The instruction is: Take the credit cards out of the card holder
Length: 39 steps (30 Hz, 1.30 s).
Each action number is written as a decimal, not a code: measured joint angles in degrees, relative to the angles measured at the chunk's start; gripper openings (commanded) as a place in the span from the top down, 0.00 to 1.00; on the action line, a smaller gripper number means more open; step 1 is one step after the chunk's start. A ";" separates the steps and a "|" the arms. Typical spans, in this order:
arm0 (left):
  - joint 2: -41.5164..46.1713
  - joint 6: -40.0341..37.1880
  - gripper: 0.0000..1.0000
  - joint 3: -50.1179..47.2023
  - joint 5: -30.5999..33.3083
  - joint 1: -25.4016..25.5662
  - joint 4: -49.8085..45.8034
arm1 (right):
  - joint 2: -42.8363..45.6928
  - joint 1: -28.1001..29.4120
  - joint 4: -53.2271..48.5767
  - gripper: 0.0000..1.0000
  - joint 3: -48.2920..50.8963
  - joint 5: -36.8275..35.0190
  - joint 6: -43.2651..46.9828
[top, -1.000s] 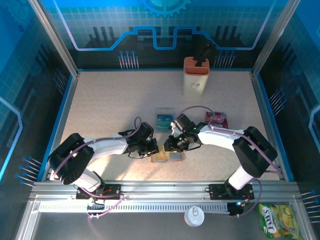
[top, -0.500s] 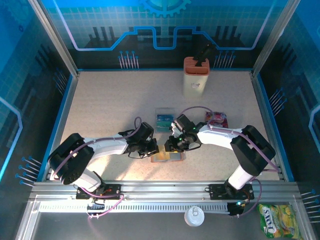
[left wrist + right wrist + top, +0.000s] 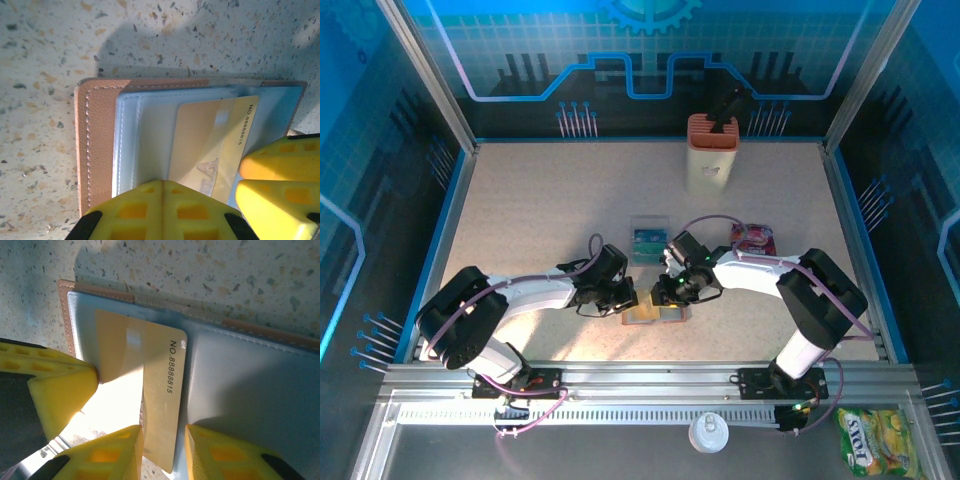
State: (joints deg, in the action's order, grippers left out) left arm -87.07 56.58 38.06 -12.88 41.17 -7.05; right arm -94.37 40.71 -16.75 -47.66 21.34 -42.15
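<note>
Arms are crowding over the card holder in the top view, hiding most of it; teal credit cards are lying just behind. At the left wrist, the left gripper is resting fully closed on the holder's edge. At the right wrist, the right gripper is standing partly apart, straddling the tan card without pinching it.
</note>
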 measured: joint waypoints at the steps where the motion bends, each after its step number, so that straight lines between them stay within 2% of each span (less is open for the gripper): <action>1: 0.00 0.00 0.99 0.00 0.00 0.00 0.02 | -0.09 0.00 0.28 0.71 0.09 0.11 -0.02; 13: 0.02 0.00 0.99 0.00 0.02 0.00 -0.02 | -0.13 -0.02 4.20 0.73 1.70 2.29 -1.36; 28: 0.13 0.02 1.00 0.00 0.04 0.00 -0.20 | 0.20 -0.39 4.42 0.86 1.92 3.13 -1.55; 39: 0.17 0.02 1.00 0.02 0.20 0.00 -0.24 | 1.57 -0.76 5.49 0.89 3.61 3.26 -1.55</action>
State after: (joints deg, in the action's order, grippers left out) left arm -86.89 56.60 38.09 -12.69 41.17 -7.29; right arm -92.79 39.94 -11.27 -44.05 24.60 -43.70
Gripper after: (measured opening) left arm 0.055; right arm 0.111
